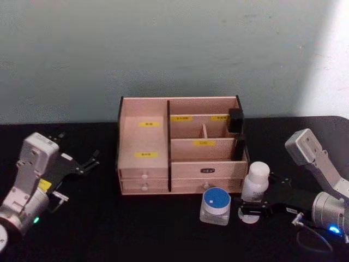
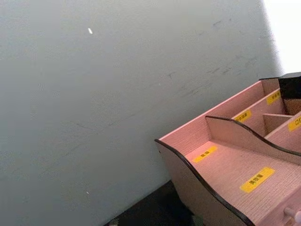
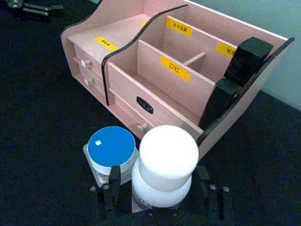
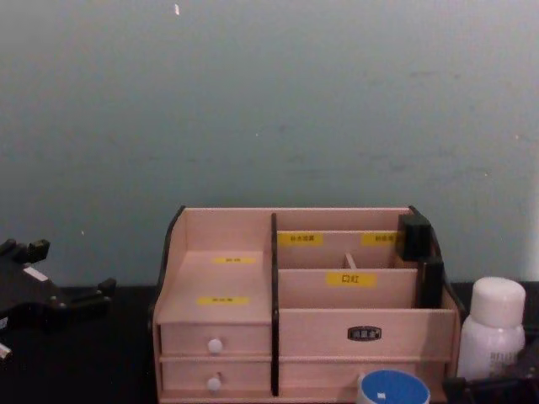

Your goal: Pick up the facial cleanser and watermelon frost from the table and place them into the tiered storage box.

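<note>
Head view: black desk (image 1: 136,229) with open room in front and on both sides of the light pinkish wooden tiered storage box (image 1: 143,143) with black-edged side panels; box stands mid-desk, back to the grey-green wall (image 1: 163,49); white round-capped plastic bottle (image 1: 255,183) upright just off the box's front right corner; clear jar with blue round lid (image 1: 215,205) just beside the bottle, on its left; right claw (image 1: 254,210) low at the bottle's base, spread; left claw (image 1: 76,148) well apart to the box's left, spread.

Left wrist view: box's left panel and stepped shelves with yellow labels (image 2: 256,179); wall behind.

Right wrist view: bottle stands between the parted fingers (image 3: 113,186), a narrow gap on either side; jar close against the bottle, contact cannot be told.

Chest view: bottle at the box's right end; jar low in front of the drawers with white knobs (image 4: 215,345); left claw near the left edge.
</note>
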`<state>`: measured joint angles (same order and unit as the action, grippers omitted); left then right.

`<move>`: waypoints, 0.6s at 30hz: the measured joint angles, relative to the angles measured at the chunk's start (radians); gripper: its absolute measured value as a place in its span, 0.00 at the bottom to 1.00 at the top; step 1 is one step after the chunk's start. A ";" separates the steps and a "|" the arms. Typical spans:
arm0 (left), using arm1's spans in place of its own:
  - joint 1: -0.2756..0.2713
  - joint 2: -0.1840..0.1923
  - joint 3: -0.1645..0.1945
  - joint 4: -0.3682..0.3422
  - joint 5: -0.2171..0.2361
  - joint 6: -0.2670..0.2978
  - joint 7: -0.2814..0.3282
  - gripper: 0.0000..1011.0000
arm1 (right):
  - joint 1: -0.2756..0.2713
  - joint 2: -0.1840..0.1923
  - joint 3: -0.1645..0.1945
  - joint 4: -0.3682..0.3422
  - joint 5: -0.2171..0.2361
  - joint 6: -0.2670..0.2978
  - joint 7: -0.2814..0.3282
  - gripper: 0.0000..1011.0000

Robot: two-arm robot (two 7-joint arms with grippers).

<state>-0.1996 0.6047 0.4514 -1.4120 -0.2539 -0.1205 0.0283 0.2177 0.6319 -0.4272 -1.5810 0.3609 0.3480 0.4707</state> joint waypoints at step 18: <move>0.000 0.000 0.000 0.000 0.000 0.000 0.000 0.99 | -0.001 0.001 0.002 0.000 0.005 -0.001 0.000 0.80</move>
<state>-0.1995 0.6047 0.4514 -1.4120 -0.2539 -0.1205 0.0283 0.2164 0.6332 -0.4251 -1.5814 0.3657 0.3475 0.4706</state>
